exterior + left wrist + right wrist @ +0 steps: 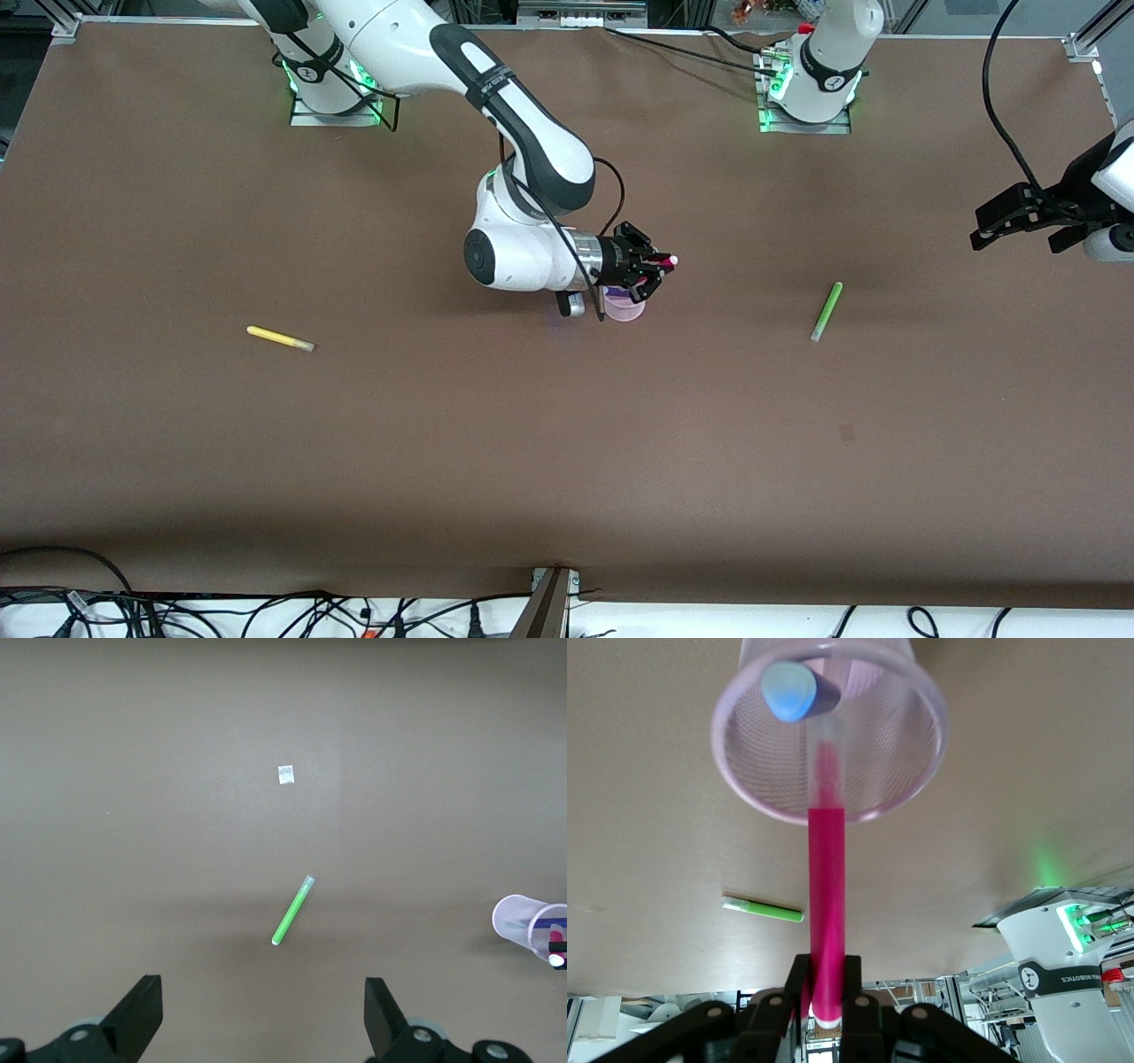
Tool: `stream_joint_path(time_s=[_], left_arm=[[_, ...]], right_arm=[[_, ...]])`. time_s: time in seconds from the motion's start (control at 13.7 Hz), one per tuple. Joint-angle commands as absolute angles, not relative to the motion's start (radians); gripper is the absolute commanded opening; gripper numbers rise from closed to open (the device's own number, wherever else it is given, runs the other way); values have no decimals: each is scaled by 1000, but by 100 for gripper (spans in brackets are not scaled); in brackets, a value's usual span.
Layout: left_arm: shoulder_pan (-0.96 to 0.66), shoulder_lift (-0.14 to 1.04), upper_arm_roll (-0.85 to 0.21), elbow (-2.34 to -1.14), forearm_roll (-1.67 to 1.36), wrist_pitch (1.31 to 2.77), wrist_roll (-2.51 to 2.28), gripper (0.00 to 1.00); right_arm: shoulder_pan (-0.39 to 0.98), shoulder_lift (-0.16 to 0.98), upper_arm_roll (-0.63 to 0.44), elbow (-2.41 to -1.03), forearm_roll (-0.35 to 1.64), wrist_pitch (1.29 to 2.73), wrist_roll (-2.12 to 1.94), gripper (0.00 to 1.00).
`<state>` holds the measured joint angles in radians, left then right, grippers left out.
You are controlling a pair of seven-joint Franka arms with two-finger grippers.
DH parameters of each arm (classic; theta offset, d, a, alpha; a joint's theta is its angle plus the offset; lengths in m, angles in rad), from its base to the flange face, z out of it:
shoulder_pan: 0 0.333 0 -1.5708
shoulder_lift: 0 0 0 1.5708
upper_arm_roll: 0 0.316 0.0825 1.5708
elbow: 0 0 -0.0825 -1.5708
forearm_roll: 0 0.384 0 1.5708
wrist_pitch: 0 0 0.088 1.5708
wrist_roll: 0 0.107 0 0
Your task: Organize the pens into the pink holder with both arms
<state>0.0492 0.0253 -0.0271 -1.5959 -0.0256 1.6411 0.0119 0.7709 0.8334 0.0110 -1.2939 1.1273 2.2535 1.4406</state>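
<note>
My right gripper is shut on the magenta-pink pen and holds it over the pink holder at mid-table, the pen's lower end inside the holder's rim. The dark purple pen stands in the holder. The light green pen lies on the table toward the left arm's end; it also shows in the left wrist view. The yellow pen lies toward the right arm's end. My left gripper is open and empty, held above the table's end, with the green pen past its fingertips.
The brown table carries a small pale mark near the green pen. Cables and a bracket line the table's edge nearest the front camera. The arm bases stand along the edge farthest from it.
</note>
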Motion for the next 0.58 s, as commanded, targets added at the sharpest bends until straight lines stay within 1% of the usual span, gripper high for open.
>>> stream_joint_path(time_s=[0.0, 0.37, 0.44, 0.51], left_arm=[[46, 40, -25, -1562, -32, 1615, 5, 100], [32, 46, -29, -1559, -40, 1617, -5, 100], [32, 48, -29, -1559, -40, 1615, -5, 100], [32, 46, -29, -1559, -41, 1615, -3, 100]], right_arm=[[776, 854, 9, -1264, 1152, 2270, 1425, 41], [776, 854, 9, -1262, 1154, 2290, 1424, 42], [773, 853, 9, -1258, 1152, 2289, 1424, 47], [773, 847, 6, -1247, 1144, 2289, 1420, 57]])
